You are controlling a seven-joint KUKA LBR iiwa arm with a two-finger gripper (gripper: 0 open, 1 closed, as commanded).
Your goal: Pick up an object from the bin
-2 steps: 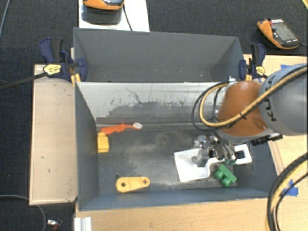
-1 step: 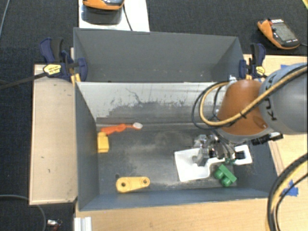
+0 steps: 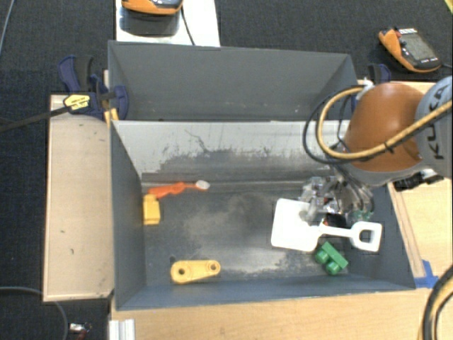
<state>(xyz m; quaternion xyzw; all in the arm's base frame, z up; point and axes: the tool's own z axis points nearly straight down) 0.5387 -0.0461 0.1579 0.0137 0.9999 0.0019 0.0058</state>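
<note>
Camera view: the gripper [image 3: 331,207] sits at the right of the grey metal bin [image 3: 127,211] — over the flat white plastic spatula [image 3: 294,227], beside a green block [image 3: 331,257] — whether it grips cannot be told.

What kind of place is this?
Probably a robot lab: a robot arm's gripper hangs in a grey metal bin holding small loose things, like a white spatula and a green block.
</note>
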